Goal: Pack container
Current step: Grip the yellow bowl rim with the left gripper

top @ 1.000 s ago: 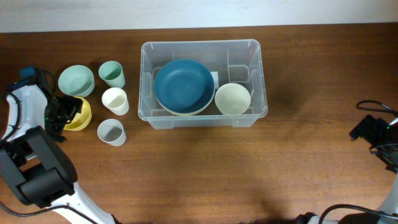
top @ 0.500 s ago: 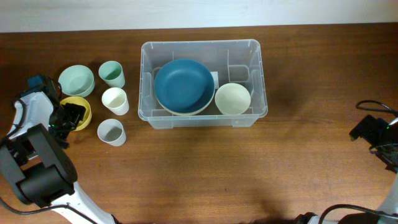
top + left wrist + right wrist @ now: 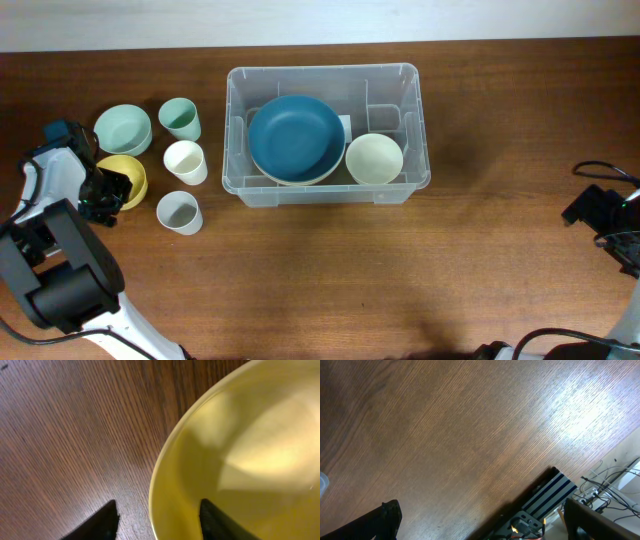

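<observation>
At the left edge of the table (image 3: 330, 280), the left pincer (image 3: 157, 512) straddles the rim of the yellow bowl (image 3: 240, 460).
Its jaws stand half-parted, one finger (image 3: 217, 524) inside the bowl and the other outside over the wood, neither visibly pressing the rim. The container (image 3: 325, 72) sits well apart at mid-table, holding a blue bowl (image 3: 296, 135) and a cream bowl (image 3: 374, 158). The right pincer (image 3: 480, 510) gapes wide at far right, gripping nothing.
</observation>
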